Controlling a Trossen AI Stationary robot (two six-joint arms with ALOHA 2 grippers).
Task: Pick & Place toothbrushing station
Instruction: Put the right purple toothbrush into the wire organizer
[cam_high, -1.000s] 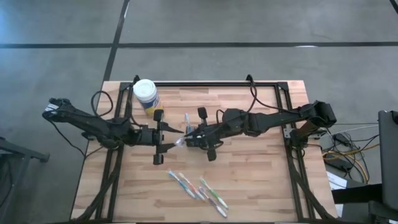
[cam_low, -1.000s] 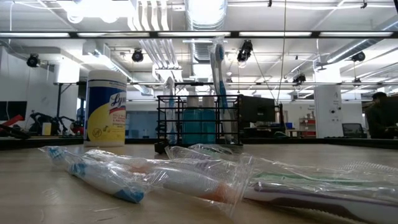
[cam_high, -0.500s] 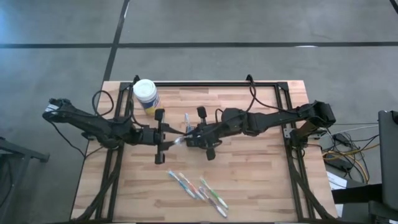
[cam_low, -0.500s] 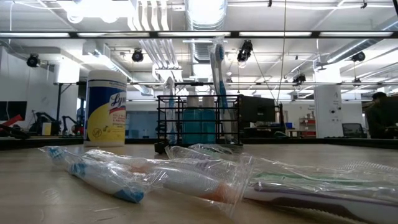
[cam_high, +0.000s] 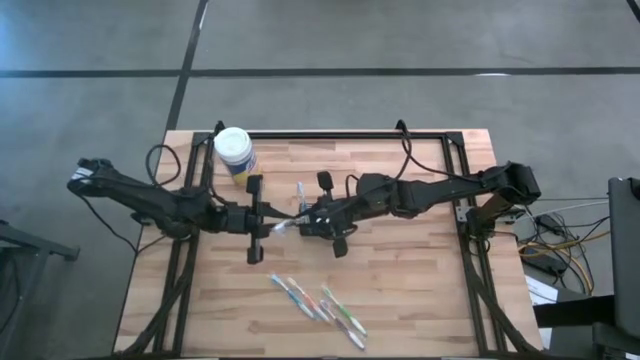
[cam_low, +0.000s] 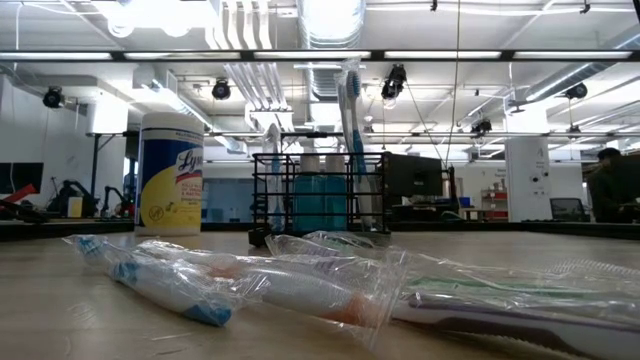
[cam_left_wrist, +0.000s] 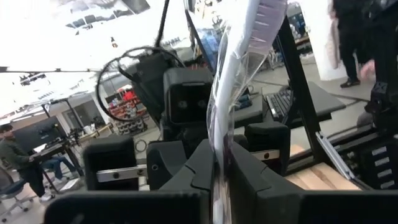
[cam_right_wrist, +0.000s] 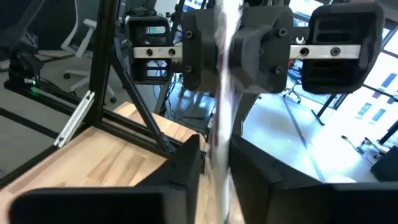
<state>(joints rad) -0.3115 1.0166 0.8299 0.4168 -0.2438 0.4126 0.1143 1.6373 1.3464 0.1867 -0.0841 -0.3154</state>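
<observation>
A toothbrush in a clear plastic bag hangs above the table's middle, between my two grippers. My left gripper is shut on it from the left. My right gripper faces it from the right, its fingers apart on either side of the bag. In the low view the toothbrushing station, a black mesh holder, stands on the table with a toothbrush upright in it. The high view does not show the station plainly. My left gripper pinches the bagged toothbrush between its two fingers, coming level from the table's left side. The bag runs on past the fingertips toward my right gripper, clear of the table. My right gripper's fingers flank the bag; whether they touch it I cannot tell.
A yellow canister with a white lid stands at the far left. Several bagged toothbrushes lie near the front edge, and they are close in the low view. A black frame runs along the far edge.
My left gripper has shut on the bagged toothbrush; its fingers stood wide apart a second ago. Both arms have kept their places, and the bag stays between them.
</observation>
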